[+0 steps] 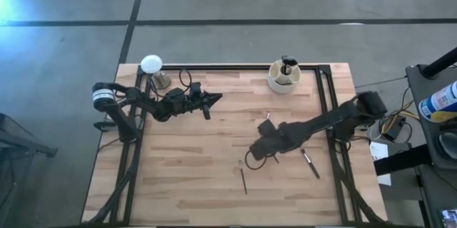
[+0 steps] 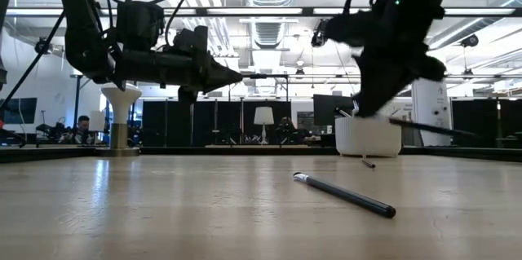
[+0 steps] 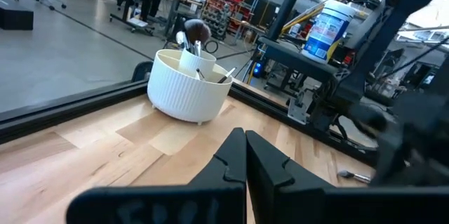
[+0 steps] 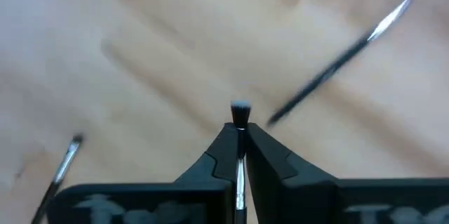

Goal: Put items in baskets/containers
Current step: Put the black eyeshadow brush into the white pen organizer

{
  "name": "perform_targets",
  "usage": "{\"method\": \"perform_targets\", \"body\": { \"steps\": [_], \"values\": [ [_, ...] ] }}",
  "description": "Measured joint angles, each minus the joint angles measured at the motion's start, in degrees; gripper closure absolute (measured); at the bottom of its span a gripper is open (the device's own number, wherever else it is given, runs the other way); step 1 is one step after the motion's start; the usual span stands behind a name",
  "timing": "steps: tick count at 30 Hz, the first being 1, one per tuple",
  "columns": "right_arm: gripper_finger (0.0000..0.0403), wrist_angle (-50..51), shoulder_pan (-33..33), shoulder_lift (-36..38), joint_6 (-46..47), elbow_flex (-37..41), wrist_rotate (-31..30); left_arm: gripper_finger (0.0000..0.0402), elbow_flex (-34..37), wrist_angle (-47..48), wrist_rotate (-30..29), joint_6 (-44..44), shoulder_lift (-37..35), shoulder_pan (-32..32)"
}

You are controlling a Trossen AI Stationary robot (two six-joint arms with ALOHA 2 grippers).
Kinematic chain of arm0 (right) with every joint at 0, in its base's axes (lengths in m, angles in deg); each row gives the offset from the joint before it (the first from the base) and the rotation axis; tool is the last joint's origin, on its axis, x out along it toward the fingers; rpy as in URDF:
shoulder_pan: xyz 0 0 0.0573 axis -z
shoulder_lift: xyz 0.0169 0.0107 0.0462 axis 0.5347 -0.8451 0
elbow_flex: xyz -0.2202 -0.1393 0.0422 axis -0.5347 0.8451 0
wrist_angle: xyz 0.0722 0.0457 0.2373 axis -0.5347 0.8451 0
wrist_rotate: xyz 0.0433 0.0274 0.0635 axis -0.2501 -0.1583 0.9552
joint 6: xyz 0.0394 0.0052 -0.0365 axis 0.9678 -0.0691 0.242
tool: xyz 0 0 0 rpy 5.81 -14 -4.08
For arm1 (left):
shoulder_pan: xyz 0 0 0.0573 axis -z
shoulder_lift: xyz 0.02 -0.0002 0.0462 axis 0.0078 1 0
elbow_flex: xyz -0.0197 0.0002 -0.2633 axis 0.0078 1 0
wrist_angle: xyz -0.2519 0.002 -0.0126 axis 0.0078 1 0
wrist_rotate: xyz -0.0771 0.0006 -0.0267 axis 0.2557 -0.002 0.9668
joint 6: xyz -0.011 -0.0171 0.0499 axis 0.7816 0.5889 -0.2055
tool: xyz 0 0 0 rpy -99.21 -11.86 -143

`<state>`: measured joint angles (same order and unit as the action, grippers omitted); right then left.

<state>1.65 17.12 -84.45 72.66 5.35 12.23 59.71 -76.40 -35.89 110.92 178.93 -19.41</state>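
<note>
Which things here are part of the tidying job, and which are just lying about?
Job:
- cream cup already holding brushes
- brush clamped in the right end effector
- loose brushes on the table

Lying about:
- white disc on a stand
- blue-labelled canister off the table

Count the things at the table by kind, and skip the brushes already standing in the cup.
Brushes lying on the table: 3
Brush held in the right gripper: 1
Cup: 1
White disc on a stand: 1
Total: 6
</note>
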Motion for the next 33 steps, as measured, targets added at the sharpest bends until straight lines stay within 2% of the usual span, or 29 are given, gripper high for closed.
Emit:
{"method": "perform_targets", "body": {
  "steps": [4,8,10,15,20,25,33],
  "values": [
    [0.0389,-6.1,2.4,9.1,-10.4,4.7,-7.0,0.0402,0.0,0.0,0.0,0.0,0.0,0.0],
    [0.039,-22.6,7.0,17.9,-25.9,13.9,-7.6,0.0402,0.1,0.0,0.0,0.0,0.0,0.0],
    [0.039,-32.5,10.6,22.2,-34.5,19.0,-6.3,0.0402,0.1,0.0,0.0,-0.1,0.0,0.0],
    [0.039,-51.4,21.4,30.1,-53.7,29.4,1.5,0.0402,0.0,0.0,0.0,-0.4,0.0,0.0],
    [0.039,-62.0,33.3,37.3,-67.2,35.1,5.9,0.0401,0.0,-0.1,0.0,-1.7,0.0,0.0],
    [0.039,-74.2,44.9,41.1,-76.0,40.8,10.5,0.0402,0.0,-0.1,0.0,-3.7,0.0,0.0],
    [0.039,-93.9,59.7,36.8,-75.6,49.2,24.6,0.0401,-0.1,-0.6,0.0,-6.3,0.0,0.0]
  ]
}}
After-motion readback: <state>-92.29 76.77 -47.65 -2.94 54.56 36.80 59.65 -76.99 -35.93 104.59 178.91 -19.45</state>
